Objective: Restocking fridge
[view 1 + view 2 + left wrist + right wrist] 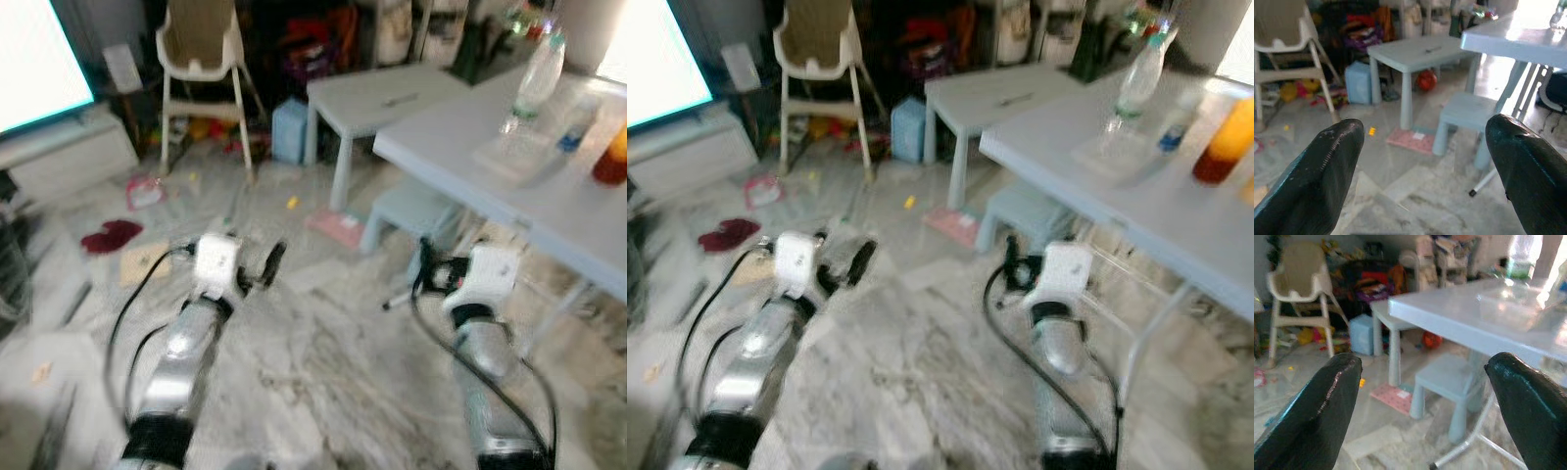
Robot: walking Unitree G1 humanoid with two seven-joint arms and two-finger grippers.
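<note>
Standing upright on the table (1176, 211), the bottle (1134, 83) is seen ahead and to the right, nearer the right claw (1011, 266); both it and the left claw (263, 266) are held open, empty, above the floor.

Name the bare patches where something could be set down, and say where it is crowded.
Free: the small table top, and the big table near edge. Crowded: the big table's far end by the water bottle and orange drink; the floor around the high chair.
</note>
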